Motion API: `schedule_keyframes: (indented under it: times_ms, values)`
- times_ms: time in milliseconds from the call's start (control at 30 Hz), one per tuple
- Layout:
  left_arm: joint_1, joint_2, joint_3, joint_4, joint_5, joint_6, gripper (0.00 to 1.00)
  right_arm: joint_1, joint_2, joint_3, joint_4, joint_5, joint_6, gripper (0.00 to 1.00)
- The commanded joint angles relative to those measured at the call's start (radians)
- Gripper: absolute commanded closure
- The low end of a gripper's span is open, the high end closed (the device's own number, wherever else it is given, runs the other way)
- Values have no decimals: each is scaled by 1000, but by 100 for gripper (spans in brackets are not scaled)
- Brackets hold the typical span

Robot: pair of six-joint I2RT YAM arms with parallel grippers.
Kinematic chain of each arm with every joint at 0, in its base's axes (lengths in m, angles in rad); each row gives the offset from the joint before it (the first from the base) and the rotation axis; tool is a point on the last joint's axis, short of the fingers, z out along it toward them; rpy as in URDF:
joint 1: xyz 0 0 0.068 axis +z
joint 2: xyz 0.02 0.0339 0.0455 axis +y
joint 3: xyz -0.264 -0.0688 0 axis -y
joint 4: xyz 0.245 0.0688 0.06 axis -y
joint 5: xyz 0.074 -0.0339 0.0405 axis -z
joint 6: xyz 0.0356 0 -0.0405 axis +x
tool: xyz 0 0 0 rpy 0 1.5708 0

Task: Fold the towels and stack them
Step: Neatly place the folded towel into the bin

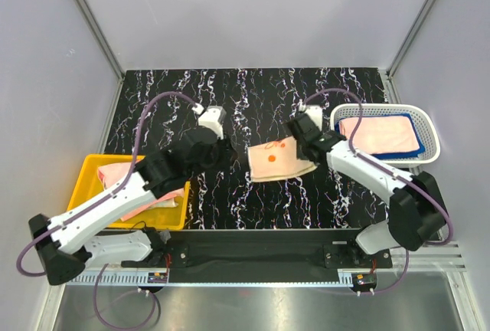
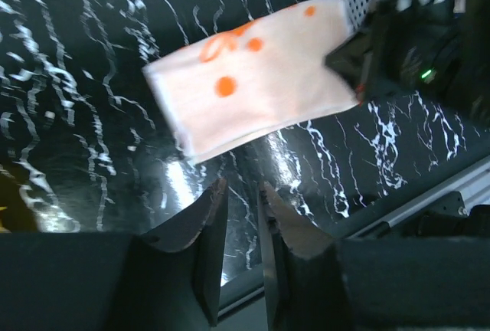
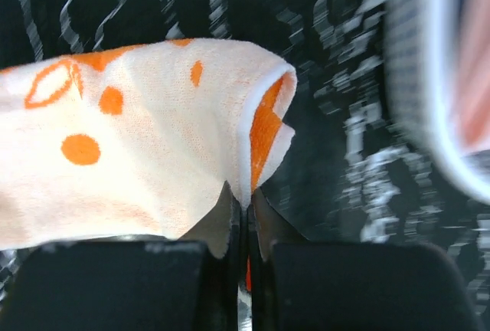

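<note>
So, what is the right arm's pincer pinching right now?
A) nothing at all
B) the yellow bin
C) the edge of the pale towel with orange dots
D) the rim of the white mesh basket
C: the right wrist view shows the right pincer shut on an edge of the dotted towel.

- a cream terry towel with orange dots point(image 1: 280, 160) point(image 2: 256, 70) point(image 3: 138, 155), folded into a rectangle, sits slightly skewed at the middle of the table; its right edge is raised, pinched in the closed right gripper point(image 3: 245, 201)
- a salmon-pink towel point(image 1: 379, 133) lies folded flat in the white mesh basket point(image 1: 429, 120) at the far right
- a blue towel point(image 1: 414, 149) lies beneath it, showing only along the near and right edges
- a pale pink towel point(image 1: 115, 173) lies crumpled in the yellow plastic bin point(image 1: 83, 185) at the near left, partly hidden
</note>
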Motion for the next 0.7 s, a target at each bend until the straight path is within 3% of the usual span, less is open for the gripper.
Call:
schedule_keyframes:
  times_ms: [0,267,667]
  values:
    - [6,-74,-59,-76,-79,74,73,-104,-74,79,-94,151,-183,100]
    - [6,-138,-99,-112,-72,132,73,-277,-149,162,-106,191,-381,100]
    - [6,-169,-125,-119,-61,163,73,-351,-147,368,-198,245,-501,100]
